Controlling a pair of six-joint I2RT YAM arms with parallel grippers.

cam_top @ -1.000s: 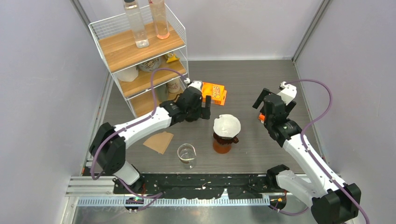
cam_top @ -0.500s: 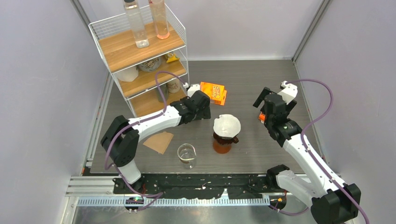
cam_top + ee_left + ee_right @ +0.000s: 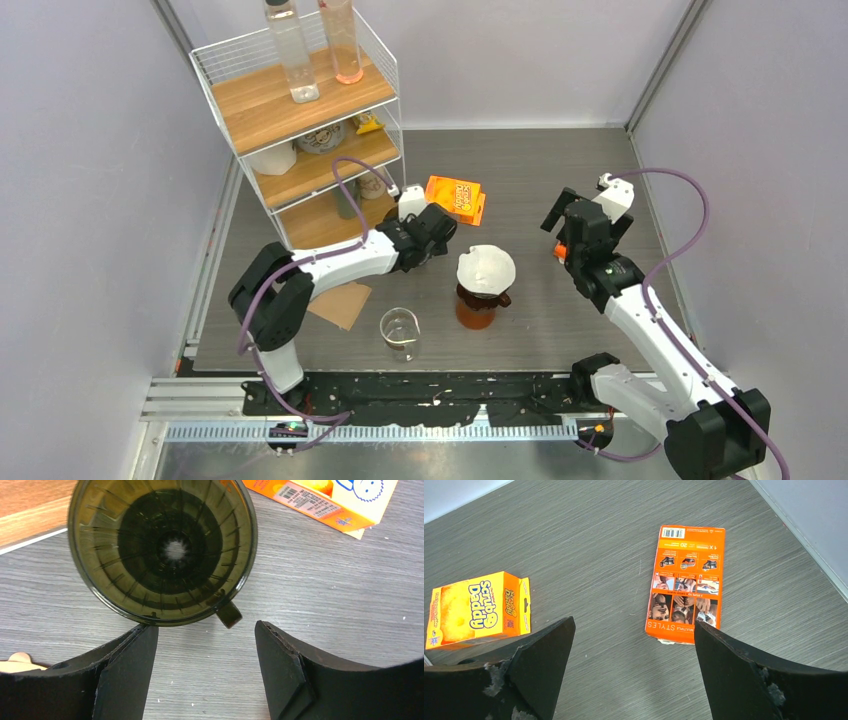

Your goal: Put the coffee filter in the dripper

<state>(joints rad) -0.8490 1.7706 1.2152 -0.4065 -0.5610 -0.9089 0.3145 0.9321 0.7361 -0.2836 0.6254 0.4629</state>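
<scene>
left gripper (image 3: pixel 205 630): jaws apart with nothing between them; in the top view it sits just left of centre, beside the foot of the wire rack (image 3: pixel 300 110).
dripper (image 3: pixel 125 540): dark smoky cone, upright and empty, filling the upper left of the left wrist view. Its rim lies just past the left fingertip, and its small handle (image 3: pixel 229 614) points toward the gap between the fingers. In the top view the left gripper covers it.
coffee filter (image 3: pixel 340 303): flat brown paper on the table (image 3: pixel 560 170), lower left of centre in the top view, just beside the left forearm and apart from the dripper.
right gripper (image 3: pixel 634 625): jaws wide apart, holding nothing; right of centre in the top view, above the table.
white cone (image 3: pixel 486 267): seated on the amber carafe (image 3: pixel 476 308) at the centre of the top view; whether it is paper or ceramic cannot be told.
glass beaker (image 3: pixel 400 330): upright, near the carafe, to its lower left.
Scrub Daddy box (image 3: pixel 457 197): orange, flat on the table just above centre.
orange package (image 3: pixel 686 585): flat on the table, middle of the right wrist view, beyond the fingers.
wire rack: upper left, wooden shelves, two clear bottles (image 3: pixel 290 50) on top.
</scene>
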